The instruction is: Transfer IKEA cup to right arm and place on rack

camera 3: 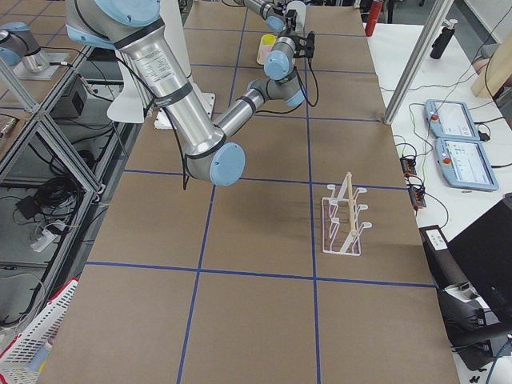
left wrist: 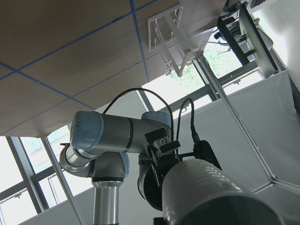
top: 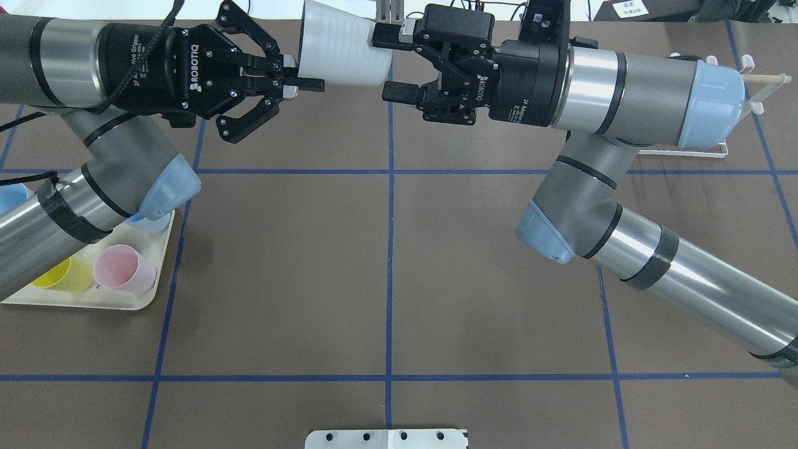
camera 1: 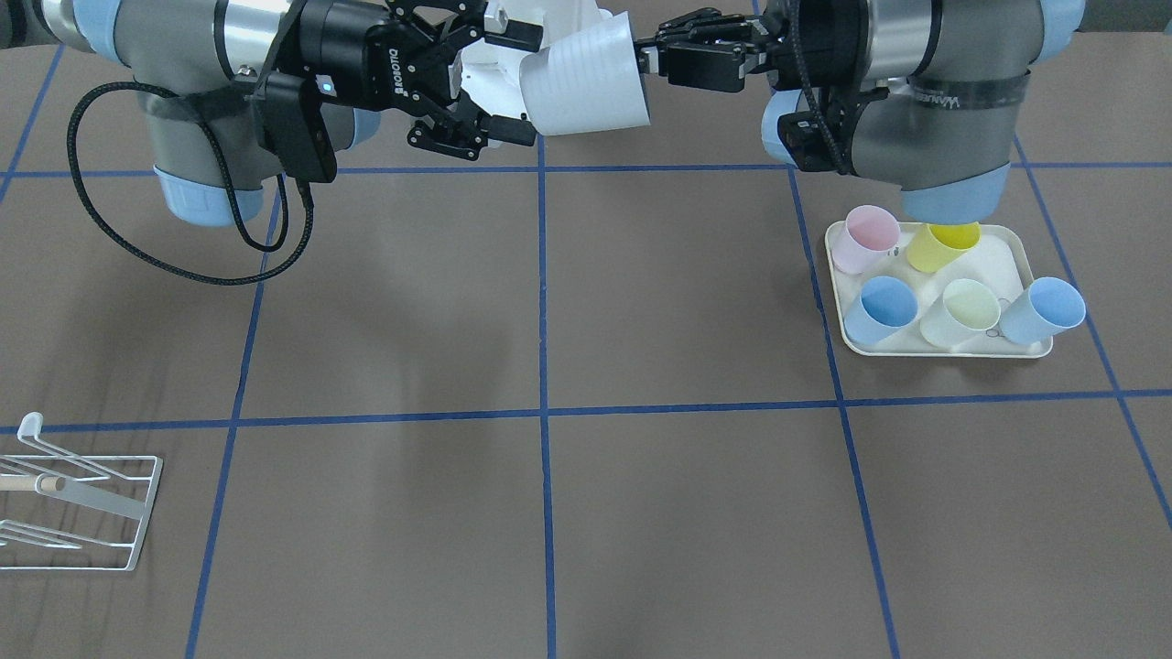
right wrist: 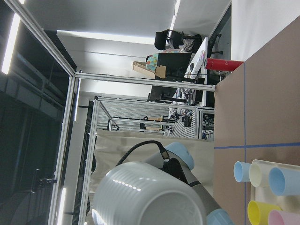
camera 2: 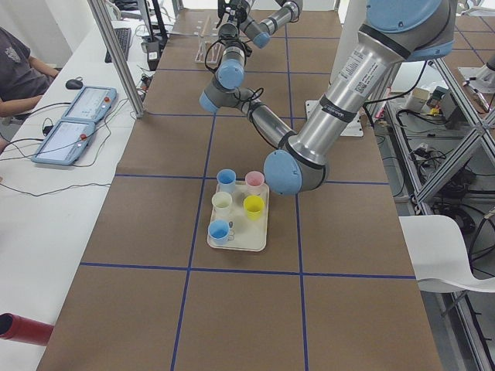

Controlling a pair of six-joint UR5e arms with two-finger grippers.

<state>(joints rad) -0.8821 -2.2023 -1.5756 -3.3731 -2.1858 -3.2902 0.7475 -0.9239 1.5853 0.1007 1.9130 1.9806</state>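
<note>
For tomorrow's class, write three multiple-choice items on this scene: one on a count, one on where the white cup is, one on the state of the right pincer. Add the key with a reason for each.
1. How many cups stand on the tray?
A three
B five
C seven

2. Where is the white cup?
A on the tray
B on the floor
C in mid-air between the two pincers

3. How is the right pincer?
A open, fingers astride the cup's narrow end
B shut on the cup
C shut, far from the cup

Key
1 B: the front-facing view shows five there, two of them blue.
2 C: it hangs in mid-air, the left pincer shut on its rim.
3 A: the overhead view shows one of its fingers apart from the cup's wall.
</note>
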